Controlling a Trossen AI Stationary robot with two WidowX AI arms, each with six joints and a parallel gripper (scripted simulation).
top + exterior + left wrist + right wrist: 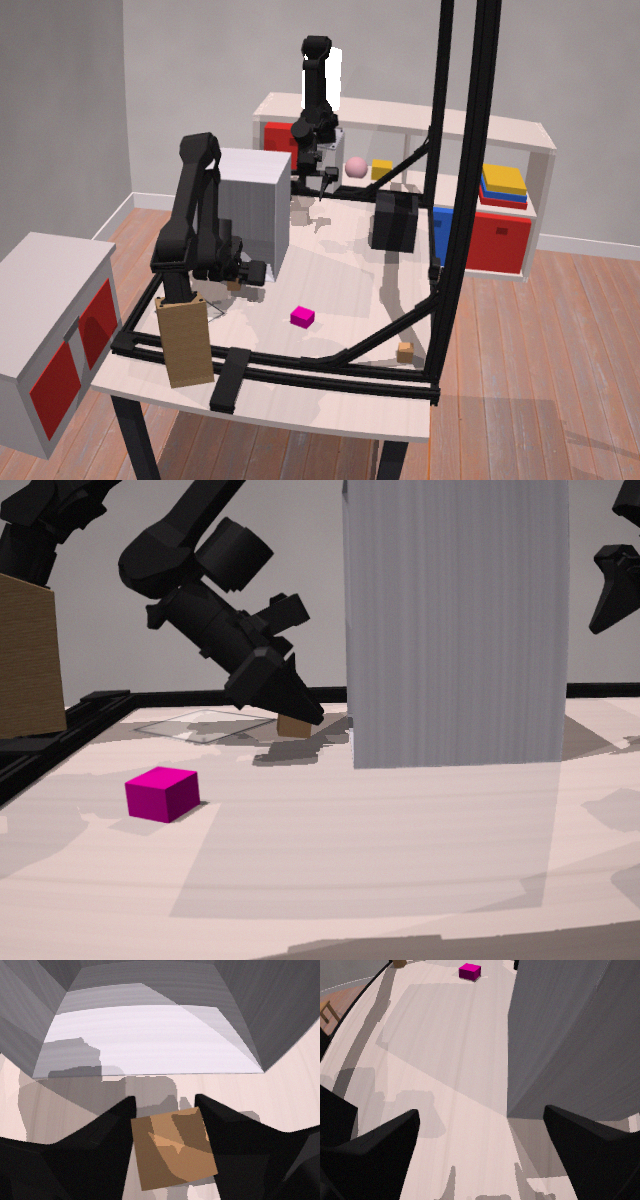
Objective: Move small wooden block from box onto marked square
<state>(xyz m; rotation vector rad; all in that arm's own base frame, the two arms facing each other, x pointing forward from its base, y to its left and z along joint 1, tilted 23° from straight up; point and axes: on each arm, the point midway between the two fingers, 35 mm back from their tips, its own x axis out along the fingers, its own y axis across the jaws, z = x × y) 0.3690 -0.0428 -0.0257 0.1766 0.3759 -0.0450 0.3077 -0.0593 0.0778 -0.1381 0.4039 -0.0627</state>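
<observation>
The small wooden block [234, 285] [294, 726] [175, 1150] is outside the box, in front of its open side, tilted slightly between the left fingers. My left gripper [318, 720] [165, 1102] is shut on it; whether the block clears the table is hard to tell. The tall grey box [253, 165] [454, 635] [280, 1000] [560, 1050] stands upright just beyond the left fingertips. The marked square's thin outline [216, 306] [240, 731] lies on the table on the left arm's side of the block. My right gripper [483, 1115] is open and empty on the box's far side.
A magenta block [302, 317] [162, 794] [470, 971] lies on the table beside the route from box to square. Another wooden cube [405, 352] is near the table corner. A black block [395, 222] stands by the far edge. Black frame bars border the table.
</observation>
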